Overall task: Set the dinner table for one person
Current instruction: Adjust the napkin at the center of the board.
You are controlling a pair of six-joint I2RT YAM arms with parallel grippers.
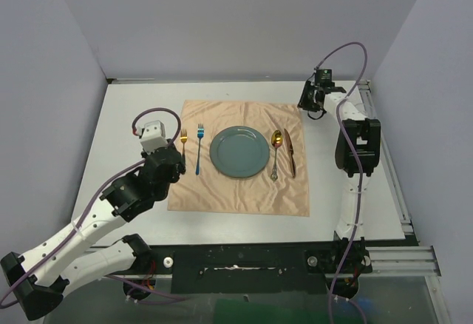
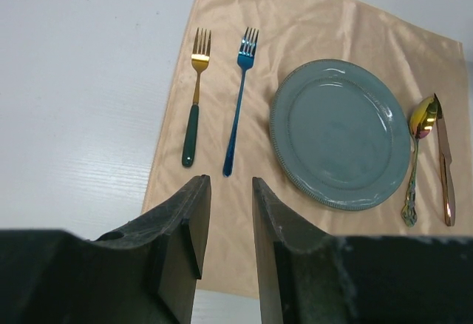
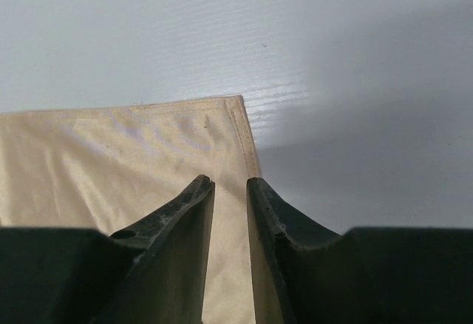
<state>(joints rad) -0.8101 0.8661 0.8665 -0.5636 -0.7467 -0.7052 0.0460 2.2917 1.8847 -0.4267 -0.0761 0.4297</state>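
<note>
round teal ceramic plate [image 1: 239,152] centred on peach square cloth [image 1: 236,191], blue fork [image 1: 199,150] left, gold spoon [image 1: 276,150] right, for diner's hands | left gripper [image 2: 228,183] narrow, empty | right gripper [image 3: 229,183] narrow, empty, above cloth corner

On my overhead feed a peach-orange cloth [image 1: 236,191] lies wrinkled on the worktop [image 1: 126,102]. A grey-green plate [image 1: 239,152] sits near the cloth's middle. At the plate's 9 o'clock I see a blue fork [image 1: 199,149], and further out a shorter gold fork with a dark green handle [image 1: 183,140], both with tines toward 12. At 3 o'clock a gold spoon [image 1: 275,160] lies just beside a copper-toned knife [image 1: 290,154]. Plain grey walls [image 1: 236,21] close three sides.
</note>
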